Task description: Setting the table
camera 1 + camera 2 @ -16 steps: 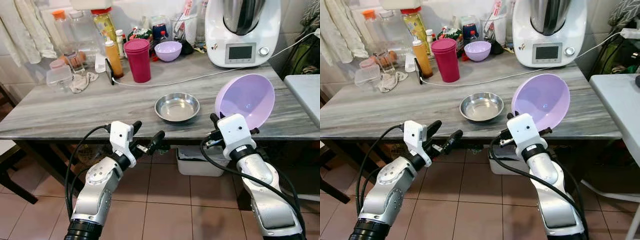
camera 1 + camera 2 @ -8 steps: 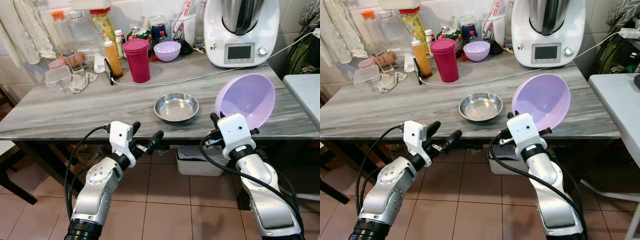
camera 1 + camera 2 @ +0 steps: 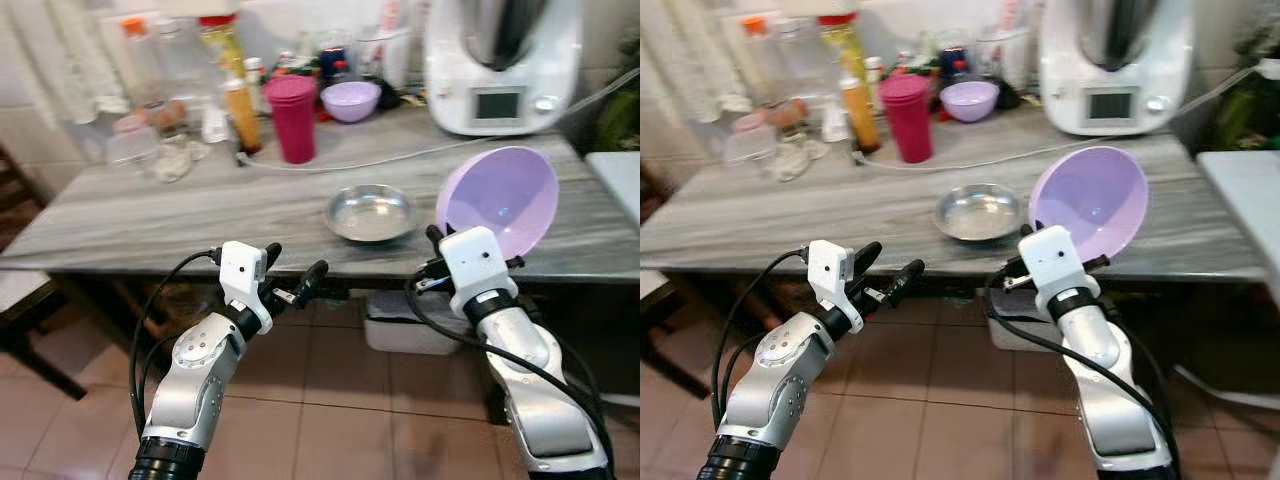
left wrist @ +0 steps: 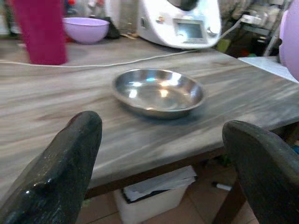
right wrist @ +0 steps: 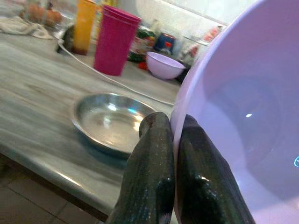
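— Where can I pass on this grey marble table [image 3: 150,215]?

— I see bare stone along the near edge, to the left of the shallow steel dish [image 3: 371,212]. My open left gripper [image 3: 292,277] hangs just in front of that edge, higher than the table top.

— And further back?

— A thin white cable [image 3: 400,156] crosses behind the dish. Beyond it stand a magenta plastic tumbler [image 3: 294,118], an orange bottle [image 3: 237,112], a small lilac bowl [image 3: 349,100] and a white kitchen machine [image 3: 500,60], crowding the far edge.

— The right side?

— The large lilac plastic bowl [image 3: 499,201] pinched in my right gripper [image 5: 174,140] hangs over that corner.
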Controlling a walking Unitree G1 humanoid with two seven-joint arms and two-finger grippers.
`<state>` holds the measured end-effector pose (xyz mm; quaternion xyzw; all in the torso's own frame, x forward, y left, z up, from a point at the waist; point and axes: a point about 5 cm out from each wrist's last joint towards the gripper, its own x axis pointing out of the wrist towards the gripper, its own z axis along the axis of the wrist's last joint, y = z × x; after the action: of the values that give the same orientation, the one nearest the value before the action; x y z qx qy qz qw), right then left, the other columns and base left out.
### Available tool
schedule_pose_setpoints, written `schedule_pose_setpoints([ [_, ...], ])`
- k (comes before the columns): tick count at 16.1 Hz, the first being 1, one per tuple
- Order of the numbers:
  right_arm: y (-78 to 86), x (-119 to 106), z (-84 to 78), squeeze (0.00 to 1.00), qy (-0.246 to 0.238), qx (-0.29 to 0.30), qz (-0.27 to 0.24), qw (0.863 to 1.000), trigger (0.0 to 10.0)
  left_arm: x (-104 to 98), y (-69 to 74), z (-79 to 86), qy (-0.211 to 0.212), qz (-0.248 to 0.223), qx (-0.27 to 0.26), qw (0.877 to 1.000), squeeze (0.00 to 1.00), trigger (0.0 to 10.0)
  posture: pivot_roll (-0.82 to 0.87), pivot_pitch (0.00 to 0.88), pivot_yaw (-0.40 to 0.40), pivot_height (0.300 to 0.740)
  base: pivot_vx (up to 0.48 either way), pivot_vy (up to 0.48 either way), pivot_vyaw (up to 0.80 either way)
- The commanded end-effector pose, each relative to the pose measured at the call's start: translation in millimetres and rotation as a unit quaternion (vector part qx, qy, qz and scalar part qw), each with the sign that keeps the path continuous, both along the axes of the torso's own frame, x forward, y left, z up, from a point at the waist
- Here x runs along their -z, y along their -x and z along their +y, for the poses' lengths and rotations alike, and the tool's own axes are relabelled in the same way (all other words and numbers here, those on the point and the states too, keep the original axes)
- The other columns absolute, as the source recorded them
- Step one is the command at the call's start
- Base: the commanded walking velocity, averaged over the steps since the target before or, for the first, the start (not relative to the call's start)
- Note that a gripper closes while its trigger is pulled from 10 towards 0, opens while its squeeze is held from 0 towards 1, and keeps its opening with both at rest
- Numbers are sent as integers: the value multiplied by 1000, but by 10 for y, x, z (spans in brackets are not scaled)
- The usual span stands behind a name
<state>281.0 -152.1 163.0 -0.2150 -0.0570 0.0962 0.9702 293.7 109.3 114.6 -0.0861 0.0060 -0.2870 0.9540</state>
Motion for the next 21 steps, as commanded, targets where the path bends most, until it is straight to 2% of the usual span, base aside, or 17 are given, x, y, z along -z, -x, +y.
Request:
schedule_pose_setpoints([
  [1,-7,-17,53,0,-3,-10,-5,1000,10000,-25,-11,50,-8,-5,-2,1000,0,10000,-290,0,135,740,0,431,0],
  [5,-9,-18,53,0,-4,-8,-7,1000,10000,-35,-22,47,-10,-8,0,1000,0,10000,-290,0,141,740,0,440,0],
  [10,-11,-5,50,0,-5,-4,-6,1000,10000,-65,-8,45,-4,-17,11,1000,0,10000,-287,0,144,740,0,0,0],
  [13,-16,-3,50,0,-6,-5,-6,1000,10000,-69,9,20,2,-18,21,1000,0,10000,-287,0,144,740,0,0,-488],
  [16,-10,-3,56,0,-5,-6,-5,1000,10000,-67,31,7,7,-17,26,999,0,10000,-286,0,139,740,274,0,-152],
  [21,-13,0,60,0,-7,-7,-5,1000,10000,-60,45,5,8,-16,27,999,0,10000,-281,0,141,740,0,0,-659],
])
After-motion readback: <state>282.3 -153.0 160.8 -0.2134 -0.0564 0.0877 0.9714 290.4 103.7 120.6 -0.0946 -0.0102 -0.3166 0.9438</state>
